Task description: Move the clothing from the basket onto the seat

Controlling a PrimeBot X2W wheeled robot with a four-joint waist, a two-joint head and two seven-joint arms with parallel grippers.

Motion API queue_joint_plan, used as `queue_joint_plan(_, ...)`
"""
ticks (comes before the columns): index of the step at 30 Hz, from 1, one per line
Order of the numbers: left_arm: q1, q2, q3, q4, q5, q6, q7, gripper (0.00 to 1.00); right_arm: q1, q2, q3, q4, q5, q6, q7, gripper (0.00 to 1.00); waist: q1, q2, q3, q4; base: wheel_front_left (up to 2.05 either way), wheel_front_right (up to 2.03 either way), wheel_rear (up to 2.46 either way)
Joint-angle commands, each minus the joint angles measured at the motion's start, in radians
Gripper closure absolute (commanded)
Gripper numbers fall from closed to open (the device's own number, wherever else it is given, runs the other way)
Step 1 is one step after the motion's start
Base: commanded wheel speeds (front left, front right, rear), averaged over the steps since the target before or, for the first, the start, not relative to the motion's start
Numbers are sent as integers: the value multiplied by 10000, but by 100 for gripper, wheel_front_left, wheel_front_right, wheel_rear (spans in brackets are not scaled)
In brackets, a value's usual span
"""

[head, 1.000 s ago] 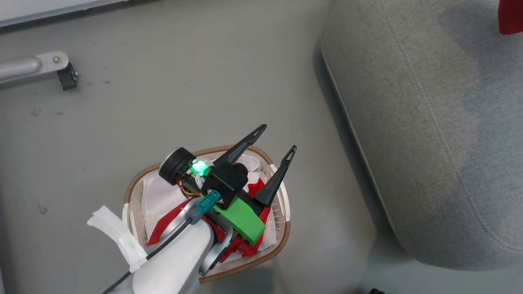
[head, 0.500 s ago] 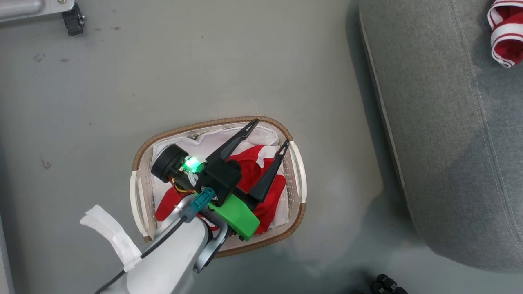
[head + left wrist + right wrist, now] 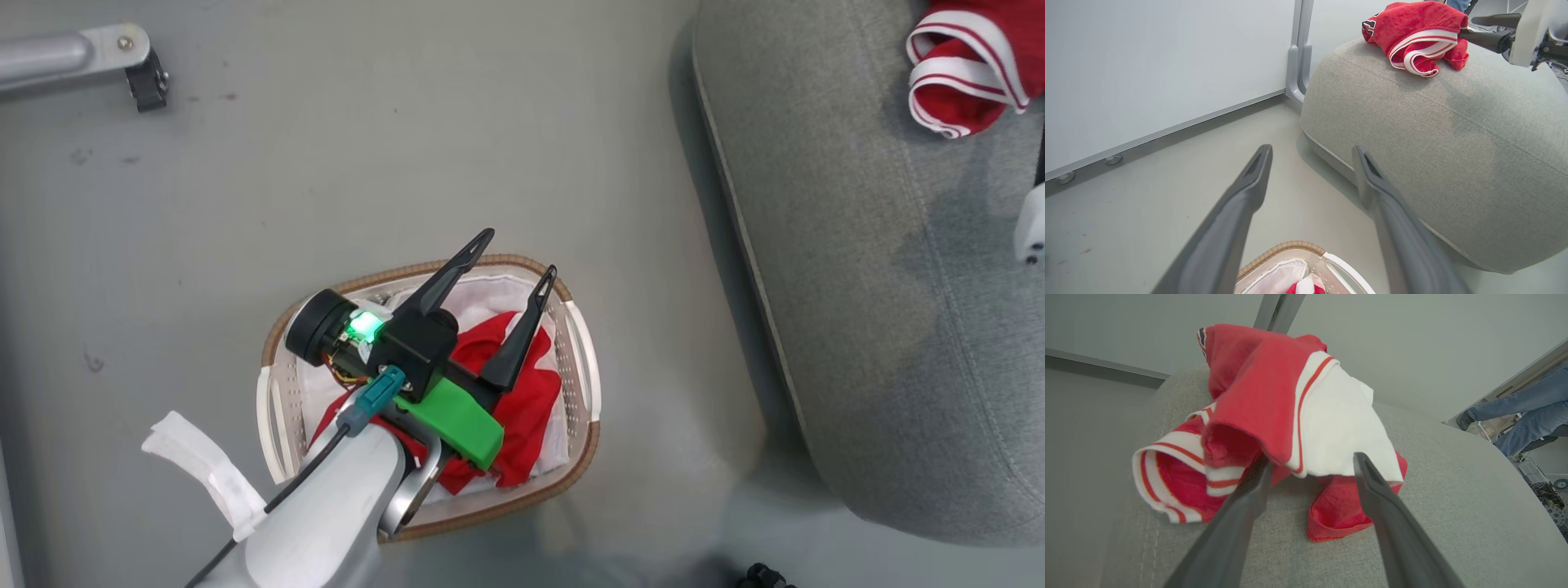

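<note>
The basket [image 3: 584, 457], white with a brown rim, stands on the floor and holds red clothing [image 3: 535, 408] over a white liner. My left gripper [image 3: 521, 251] hovers above it, open and empty; the left wrist view shows its fingertips [image 3: 1311, 150] spread over the floor, with the basket rim [image 3: 1286, 248] below. A red and white garment [image 3: 959, 73] lies bunched on the grey seat [image 3: 857, 286]. My right gripper [image 3: 1312, 459] is open just in front of that garment [image 3: 1274, 400], with the white panel lying between the tips on the seat [image 3: 1433, 522].
A metal leg with a black caster [image 3: 140, 72] stands on the floor at the far left. A white wall panel with a baseboard [image 3: 1167, 130] runs behind the seat. A person's legs in jeans [image 3: 1527, 412] show past the seat.
The head camera has shifted, bringing more of the garment on the seat into view at the upper right. My left gripper has stayed open above the basket.
</note>
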Motion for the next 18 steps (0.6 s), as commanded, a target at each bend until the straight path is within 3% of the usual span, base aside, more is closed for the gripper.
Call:
queue_joint_plan(1,105,-24,32,83,-54,48,-84,0,287,24,59,-172,162,-14,-25,0,-1,0,-315,-94,0,0,0)
queue_joint_plan(12,636,-348,568,832,-607,92,-538,0,1551,-109,1030,-1340,830,-14,-25,0,-1,0,-2002,236,0,0,0)
queue_joint_plan(18,1347,-585,1639,717,-951,218,-575,0,1294,80,1564,-1562,1341,-14,-25,0,-1,0,-3237,723,0,0,0)
